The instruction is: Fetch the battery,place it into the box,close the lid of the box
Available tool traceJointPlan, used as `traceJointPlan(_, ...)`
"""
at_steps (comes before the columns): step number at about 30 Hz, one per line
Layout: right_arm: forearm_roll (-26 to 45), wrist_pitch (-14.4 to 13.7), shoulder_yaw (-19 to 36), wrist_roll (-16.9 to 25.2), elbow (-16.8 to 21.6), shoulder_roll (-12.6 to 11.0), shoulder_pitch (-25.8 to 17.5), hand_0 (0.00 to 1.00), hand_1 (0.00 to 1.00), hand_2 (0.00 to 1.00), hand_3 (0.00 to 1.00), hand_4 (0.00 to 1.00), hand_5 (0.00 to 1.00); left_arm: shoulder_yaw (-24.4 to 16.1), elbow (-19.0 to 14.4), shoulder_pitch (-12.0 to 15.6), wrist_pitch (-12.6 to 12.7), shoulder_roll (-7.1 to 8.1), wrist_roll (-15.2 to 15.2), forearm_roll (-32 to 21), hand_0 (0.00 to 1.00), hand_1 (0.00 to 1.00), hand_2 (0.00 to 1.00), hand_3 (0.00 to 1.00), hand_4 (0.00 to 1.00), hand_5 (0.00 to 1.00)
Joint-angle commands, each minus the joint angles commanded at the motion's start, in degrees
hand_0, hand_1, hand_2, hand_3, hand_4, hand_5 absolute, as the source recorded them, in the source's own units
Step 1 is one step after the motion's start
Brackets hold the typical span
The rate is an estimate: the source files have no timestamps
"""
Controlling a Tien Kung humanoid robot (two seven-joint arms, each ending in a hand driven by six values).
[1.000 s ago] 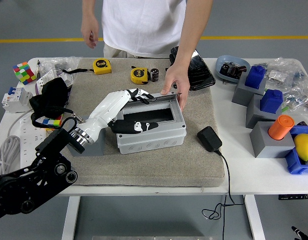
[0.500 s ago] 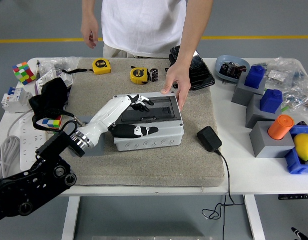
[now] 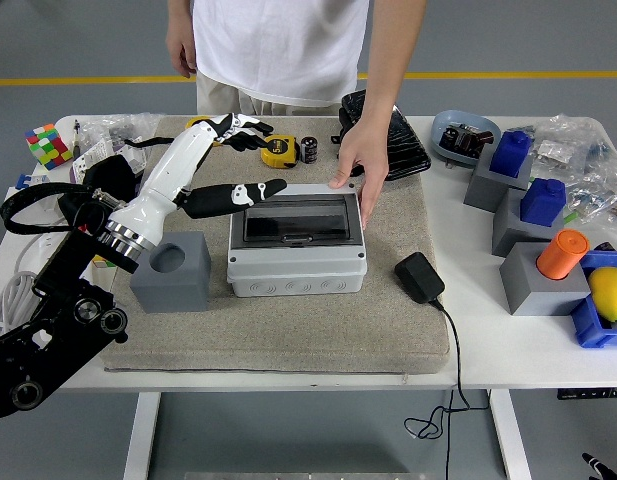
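Note:
The grey box (image 3: 296,262) sits mid-table on the beige mat (image 3: 278,330), its dark see-through lid (image 3: 297,219) down flat. My left hand (image 3: 235,160) hovers above and left of the box, fingers spread and holding nothing. A person's hand (image 3: 357,165) rests on the box's back right corner. A small black battery (image 3: 309,149) stands upright behind the box, next to a yellow tape measure (image 3: 279,150). The inside of the box is hidden by the lid. My right hand just shows at the bottom right corner of the view.
A grey block with a round hole (image 3: 171,272) stands left of the box. A black power adapter (image 3: 419,277) lies right of it. Grey stands with blue and orange pieces (image 3: 543,225) crowd the right side; a Rubik's cube (image 3: 48,145) and cables sit left.
The lid went from open to shut. My left hand pulled off the box and rose up and to the left. The person's hand stayed on the box's back corner.

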Motion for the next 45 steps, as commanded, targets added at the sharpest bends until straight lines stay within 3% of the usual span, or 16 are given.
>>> traceJointPlan(14,0.42,0.07,-0.90,-0.06,-0.37,0.24,0.32,0.661,0.619,0.602,0.550,0.959,0.458,-13.63,1.51,5.50,-0.84,-1.37,0.20,1.35,0.555,0.618,0.623,0.686,0.998,0.620)
traceJointPlan(23,-0.06,-0.20,-0.14,-0.32,-0.40,0.09,0.10,0.656,0.619,0.602,0.551,0.958,0.459,-19.65,1.86,8.58,-1.78,-1.62,-0.01,-3.28,0.556,0.618,0.625,0.686,0.998,0.621)
traceJointPlan(45,-1.01,-0.33,1.51,-0.51,-0.48,-1.05,-0.05,0.661,0.619,0.604,0.550,0.957,0.461,-23.37,0.99,9.44,-2.58,-3.09,0.30,-3.72,0.565,0.620,0.629,0.685,0.998,0.617)
